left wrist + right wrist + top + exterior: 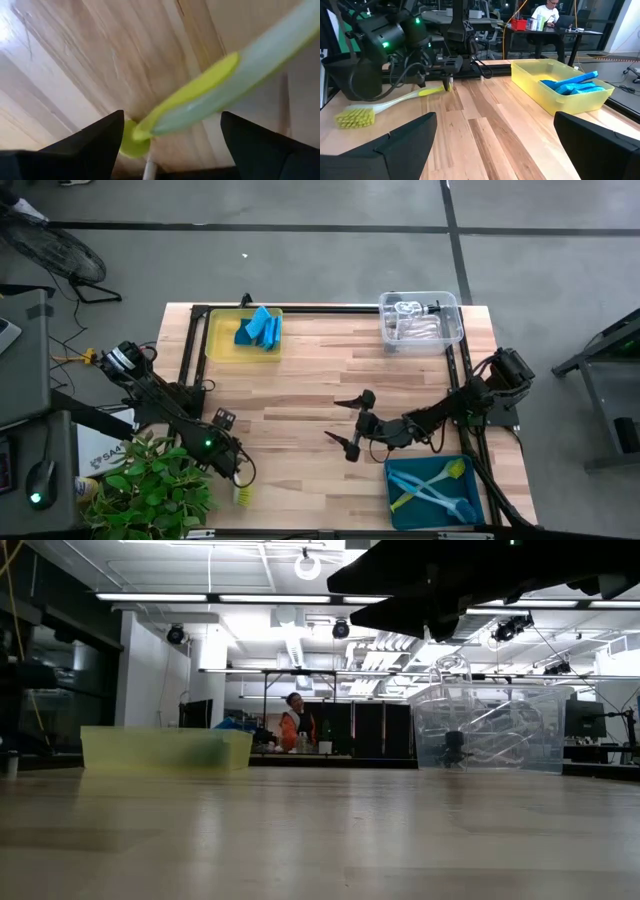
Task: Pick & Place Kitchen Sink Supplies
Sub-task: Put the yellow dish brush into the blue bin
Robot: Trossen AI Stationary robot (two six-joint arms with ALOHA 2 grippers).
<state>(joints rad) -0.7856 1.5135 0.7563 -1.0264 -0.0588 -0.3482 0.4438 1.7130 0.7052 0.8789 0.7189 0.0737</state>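
One yellow-green dish brush (385,106) is the last supply I can see outside a bin. It lies on the wood at the near left corner of the desk (320,390), just beside the leafy plant (150,490), bristle head toward the edge. The left gripper (447,84) is right over the end of its handle: in the left wrist view the handle (210,90) runs between the two dark fingers (90,145), which stand well apart and do not touch it. So I read this as the moment of reaching, with no hold on the brush yet.

Further out, most of the sorting looks done. The yellow bin (243,352) at the far left edge holds a pile of blue sponges (260,330). The clear bin (421,321) at the far right corner holds small clear bottles (415,328) with black tops; how many I cannot tell. The teal bin (433,492) at the near right corner already has brushes in it, a blue brush (440,498) and a yellow-green brush (432,482) lying crossed.

The right gripper (352,424) hovers over the bare middle of the desk, jaws spread wide and empty, waiting.

My judgement is that the job is close to its end: this brush has to be gripped, lifted and carried across the near edge to the teal bin, probably with a pass to the right arm. Beyond the far edge a person sits at a workbench, well away from the arms.
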